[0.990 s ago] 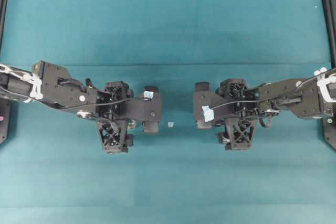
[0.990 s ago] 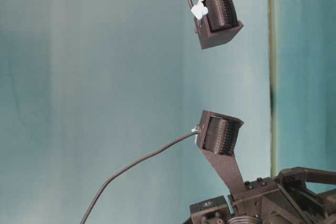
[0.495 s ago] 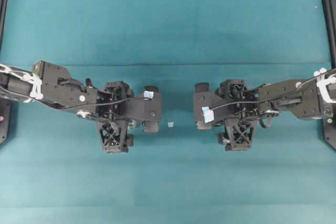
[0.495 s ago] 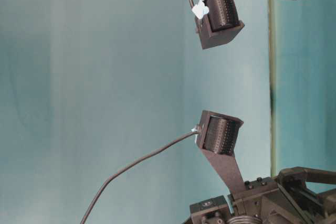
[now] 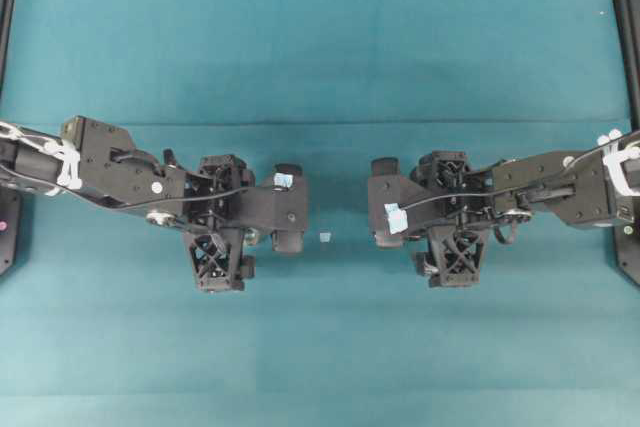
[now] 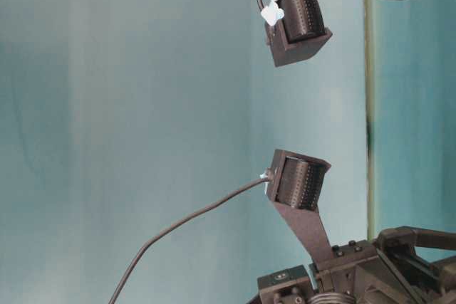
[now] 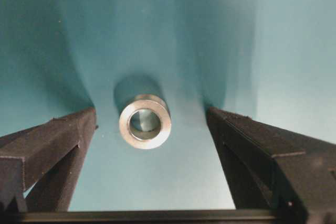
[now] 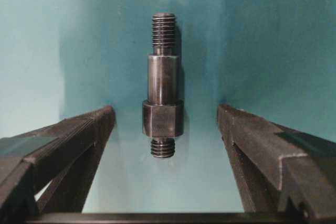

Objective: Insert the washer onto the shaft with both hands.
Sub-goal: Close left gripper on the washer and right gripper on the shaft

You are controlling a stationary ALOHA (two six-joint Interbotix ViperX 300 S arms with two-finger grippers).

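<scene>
Wrist views show parts: silvery washer (image 7: 145, 121) between spread left gripper (image 7: 149, 124) fingers, untouched. Dark stepped shaft (image 8: 163, 98), threaded ends, lies between spread right gripper (image 8: 165, 121) fingers.

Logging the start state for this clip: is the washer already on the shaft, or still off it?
Off. The washer lies alone on the mat between the open left gripper fingers; the shaft lies bare between the open right gripper fingers.

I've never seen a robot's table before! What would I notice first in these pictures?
Two black robot arms face each other across a teal table, the left end effector and the right end effector both open. Between the left one's fingers lies a shiny silver washer on its flat side. Between the right one's fingers lies a dark shaft with threaded ends.
</scene>
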